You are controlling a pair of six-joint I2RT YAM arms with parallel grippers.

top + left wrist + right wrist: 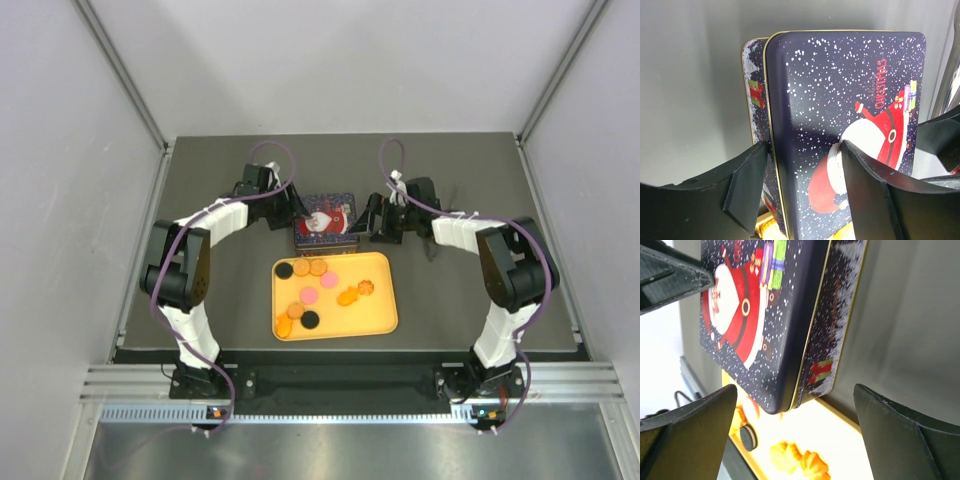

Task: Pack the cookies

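Several cookies [318, 268], orange, pink and black, lie loose on a yellow tray [378, 312]. Just behind the tray a closed dark blue Christmas tin [325, 220] with a Santa on its lid lies flat. My left gripper [290, 215] is at the tin's left end. In the left wrist view this gripper [802, 145] is open, one finger beside the tin's [840, 85] side wall, the other over the lid. My right gripper [372, 220] stands wide open at the tin's right end. Between its fingers [900, 435] show the tin's corner [790, 340] and cookies [800, 460].
The black sandwich cookie [747, 436] lies near the tray's [840, 435] edge under the tin's corner. Grey walls close in the dark table [460, 180] on three sides. Both arms reach inward from the near edge, elbows out to the sides.
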